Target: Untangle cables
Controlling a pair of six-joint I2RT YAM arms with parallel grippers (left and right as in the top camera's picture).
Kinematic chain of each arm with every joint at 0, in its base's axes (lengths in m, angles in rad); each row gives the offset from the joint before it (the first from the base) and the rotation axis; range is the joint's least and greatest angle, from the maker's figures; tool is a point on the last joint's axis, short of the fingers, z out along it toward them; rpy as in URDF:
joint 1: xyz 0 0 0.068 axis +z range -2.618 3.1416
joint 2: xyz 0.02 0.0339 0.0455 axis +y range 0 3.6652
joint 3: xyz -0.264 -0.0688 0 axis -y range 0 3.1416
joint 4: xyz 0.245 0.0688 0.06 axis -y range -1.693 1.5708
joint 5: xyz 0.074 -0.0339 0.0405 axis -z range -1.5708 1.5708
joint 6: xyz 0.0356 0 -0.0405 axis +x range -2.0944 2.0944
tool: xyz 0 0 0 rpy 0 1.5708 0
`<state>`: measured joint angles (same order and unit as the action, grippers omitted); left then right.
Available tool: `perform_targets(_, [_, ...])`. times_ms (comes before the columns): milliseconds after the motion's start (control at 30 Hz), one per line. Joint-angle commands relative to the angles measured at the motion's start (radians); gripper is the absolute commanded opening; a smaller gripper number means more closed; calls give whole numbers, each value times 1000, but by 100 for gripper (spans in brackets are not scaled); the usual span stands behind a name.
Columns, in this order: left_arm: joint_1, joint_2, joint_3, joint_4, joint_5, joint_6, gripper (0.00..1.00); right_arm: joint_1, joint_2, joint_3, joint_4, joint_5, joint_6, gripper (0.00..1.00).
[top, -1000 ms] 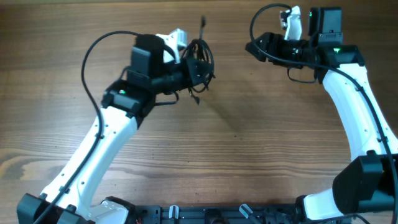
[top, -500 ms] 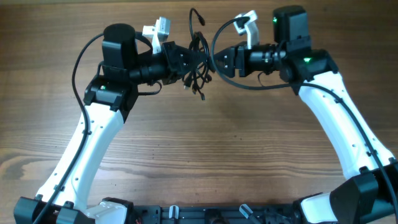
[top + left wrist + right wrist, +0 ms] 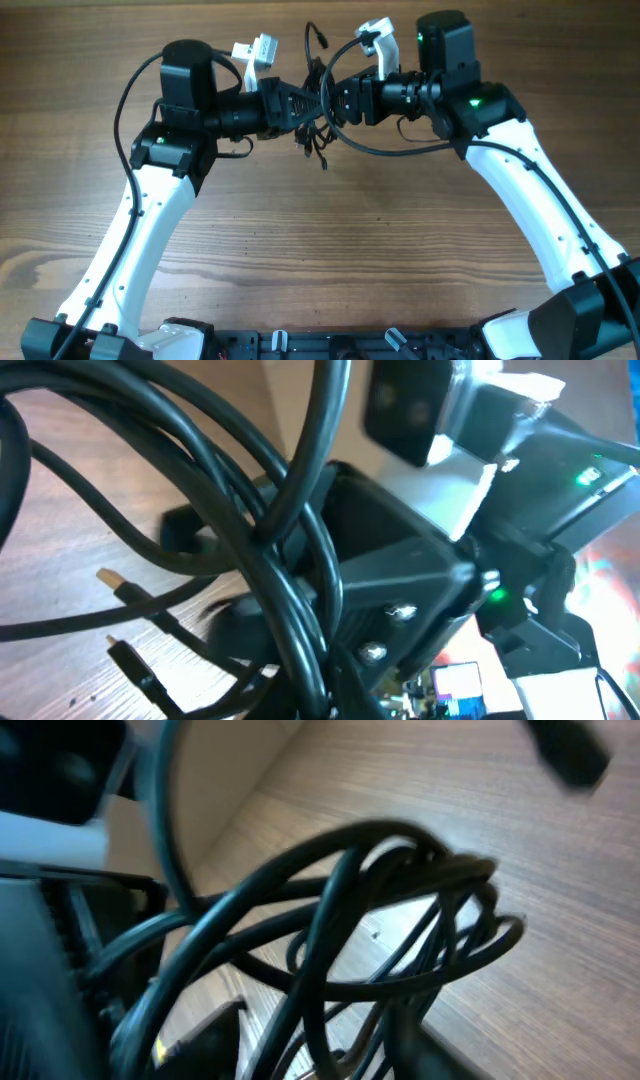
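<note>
Right end effector (image 3: 338,100) closes onto the cables (image 3: 320,72), grip state indiscernible, while left end effector (image 3: 298,104) clamps them, bundle's long axis far-to-near, arms facing.

My overhead looks straight down on table (image 3: 400,250), far off, whole scene in frame. Left wrist cam sits tight against cables (image 3: 290,560), facing right arm (image 3: 540,470). Right wrist cam equally tight, facing back, table behind. I see cables in all three.

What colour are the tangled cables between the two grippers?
The cables are black, with glossy sheaths. They show best in the left wrist view.
</note>
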<state>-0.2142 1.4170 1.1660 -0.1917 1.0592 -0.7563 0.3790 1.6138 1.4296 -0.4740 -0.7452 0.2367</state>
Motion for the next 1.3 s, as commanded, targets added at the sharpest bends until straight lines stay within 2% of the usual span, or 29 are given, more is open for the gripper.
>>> perform_targets(0, [2,-16,-1,32,55,38,4,36,14,18,-21,152,103,25])
perform_targets(100, [35,-16,-1,10,47,40,4,24,13,18,-72,365,211,4])
perform_targets(200, [100,-16,-1,-62,-16,73,4,-14,-8,18,-110,480,236,4])
perform_targets(433, [264,-16,-1,-342,-399,230,4,-140,-102,18,-213,726,238,4])
perform_targets(567, [309,-16,-1,-444,-537,260,4,-184,-126,18,-241,911,288,4])
perform_targets(767, [324,-16,-1,-534,-750,283,4,-197,-126,18,-241,1067,290,4])
perform_targets(1100, [324,-16,-1,-621,-1157,281,4,-222,-126,18,-230,1148,292,4])
perform_targets(1200, [324,-16,-1,-631,-1197,282,4,-261,-123,18,-231,1145,321,4])
perform_targets(1267, [324,-16,-1,-634,-1199,281,4,-311,-117,18,-231,1076,328,4])
